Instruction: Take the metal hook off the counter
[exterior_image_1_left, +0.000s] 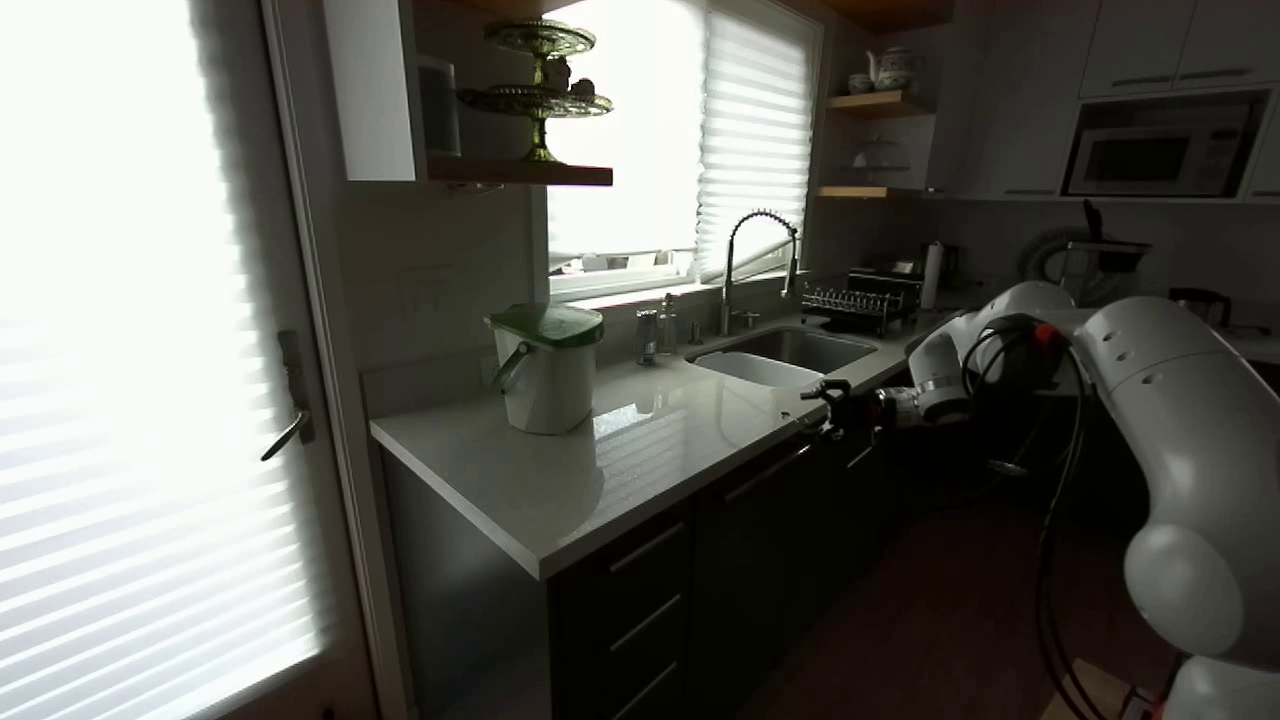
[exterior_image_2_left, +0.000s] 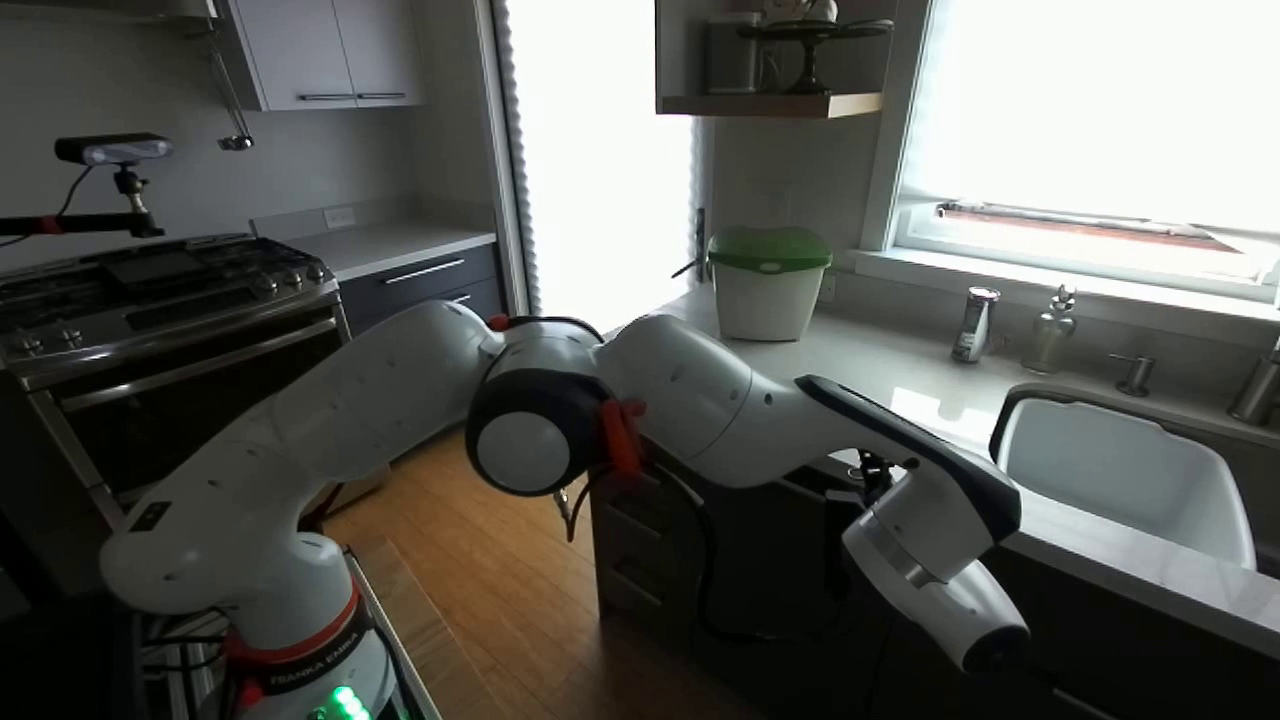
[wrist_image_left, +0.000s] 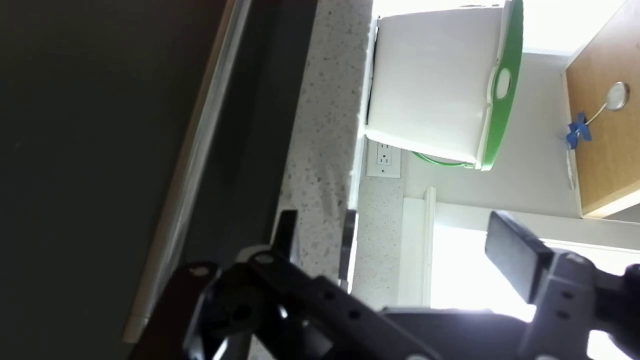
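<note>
"Your one gripper (wrist_image_left: 402, 245) stands unclenched, two fingers (wrist_image_left: 515, 260) parted."
"And your metal hook (exterior_image_1_left: 789, 416)?"
"One, seemingly, in an exterior view: nine o'clock from your gripper, by the counter (exterior_image_1_left: 500, 470) edge; one faucet (exterior_image_1_left: 727, 285) at eleven."

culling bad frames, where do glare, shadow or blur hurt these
In both exterior views, much of the window is blown out white; in an exterior view, light glares off the counter and the floor sinks into shadow; in the wrist view, the claw looks slightly soft and the cabinet almost black.
</note>
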